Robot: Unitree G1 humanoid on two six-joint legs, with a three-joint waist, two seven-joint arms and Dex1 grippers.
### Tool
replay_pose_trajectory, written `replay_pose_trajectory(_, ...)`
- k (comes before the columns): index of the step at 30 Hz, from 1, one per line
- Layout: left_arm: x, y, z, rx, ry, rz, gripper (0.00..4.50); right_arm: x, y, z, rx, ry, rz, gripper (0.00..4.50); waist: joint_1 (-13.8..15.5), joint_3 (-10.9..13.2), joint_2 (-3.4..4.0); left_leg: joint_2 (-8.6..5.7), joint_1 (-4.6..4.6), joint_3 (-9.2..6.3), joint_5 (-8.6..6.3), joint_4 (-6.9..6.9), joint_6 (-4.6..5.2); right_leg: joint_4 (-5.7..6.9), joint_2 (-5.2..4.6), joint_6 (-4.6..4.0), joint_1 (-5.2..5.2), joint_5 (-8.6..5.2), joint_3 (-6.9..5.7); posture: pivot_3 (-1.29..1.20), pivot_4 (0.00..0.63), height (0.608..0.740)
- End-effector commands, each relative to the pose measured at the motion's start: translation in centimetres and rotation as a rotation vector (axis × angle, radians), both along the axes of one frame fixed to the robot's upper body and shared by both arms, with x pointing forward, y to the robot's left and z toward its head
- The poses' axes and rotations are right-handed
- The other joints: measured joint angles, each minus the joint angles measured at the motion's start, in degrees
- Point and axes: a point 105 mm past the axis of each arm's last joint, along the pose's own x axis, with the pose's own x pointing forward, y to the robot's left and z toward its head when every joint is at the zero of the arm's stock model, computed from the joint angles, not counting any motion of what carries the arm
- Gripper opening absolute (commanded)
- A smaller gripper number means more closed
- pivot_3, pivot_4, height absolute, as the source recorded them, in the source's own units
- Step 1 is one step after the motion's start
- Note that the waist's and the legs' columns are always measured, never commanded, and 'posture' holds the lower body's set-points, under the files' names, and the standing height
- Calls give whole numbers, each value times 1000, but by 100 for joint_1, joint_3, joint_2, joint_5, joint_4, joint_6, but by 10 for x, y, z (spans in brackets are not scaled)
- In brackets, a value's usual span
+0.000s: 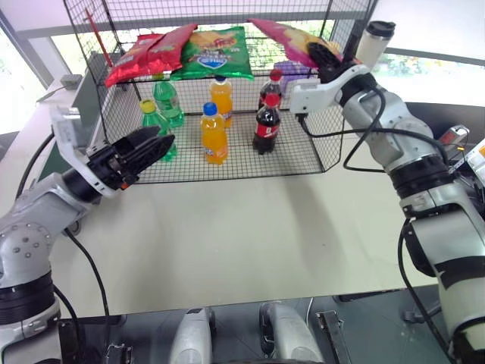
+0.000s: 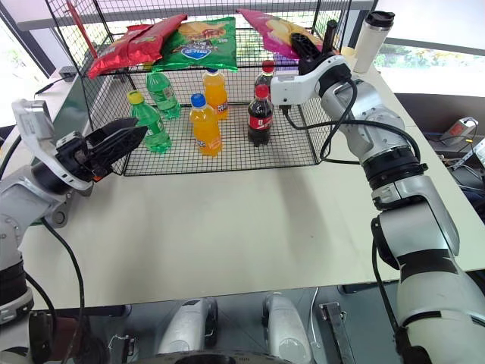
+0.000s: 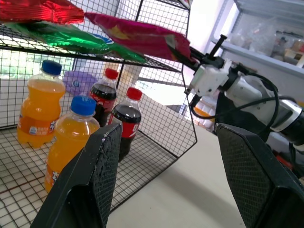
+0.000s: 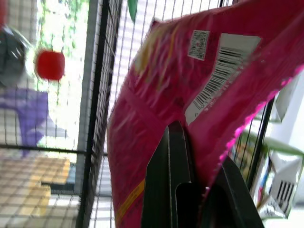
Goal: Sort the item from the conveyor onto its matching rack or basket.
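The right gripper [image 2: 307, 44] is pinching the pink chip bag [image 1: 284, 36] over the cage's [image 1: 318, 144] top shelf, beside the green bag [image 1: 214, 53]; only letting go remains; the left gripper [image 1: 151, 144] is hanging open.

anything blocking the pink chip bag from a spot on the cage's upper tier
Nothing visible does. The right pincer holds the pink chip bag over the upper tier, with bare wire right of the green chip bag.
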Motion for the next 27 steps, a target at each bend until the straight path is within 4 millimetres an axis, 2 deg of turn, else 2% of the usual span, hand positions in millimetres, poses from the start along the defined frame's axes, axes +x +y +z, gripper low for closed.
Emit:
replay_pose_trajectory(1,-1,0,8,-2,-46,10,3246,-4,0,17,29,-38,7,0,-1,0,0,0,0,0,0,0,0,0,0,0,0,0,0,0,150,740)
replay_pose_trajectory(6,0,0,7,-5,-47,16,3246,-3,13,9,56,17,74,0,-10,0,0,0,0,-1,0,0,0,0,1,1,0,1,0,0,150,740)
replay_pose_trajectory(9,0,0,6,-6,-46,22,3289,-5,17,11,146,52,119,800,-12,0,0,0,0,-1,0,0,0,0,1,3,0,2,0,0,150,740)
replay_pose_trajectory(12,0,-1,6,-6,-48,23,3289,-6,18,12,187,73,136,2318,-2,0,0,0,0,-1,0,0,0,0,1,5,0,3,0,0,150,740)
replay_pose_trajectory(17,0,-1,6,-6,-47,28,3289,-9,19,15,207,71,162,4447,-1,0,0,0,0,-1,0,2,0,0,1,4,1,2,0,0,150,740)
replay_pose_trajectory(23,0,-1,4,-2,-41,33,3289,-25,28,8,251,150,308,4447,-2,0,-1,1,2,-1,0,0,0,0,1,6,2,3,0,0,150,740)
replay_pose_trajectory(27,1,0,3,0,-35,38,3289,-43,24,3,220,148,389,4447,12,0,-1,1,2,-1,0,1,0,0,1,6,2,3,0,0,150,740)
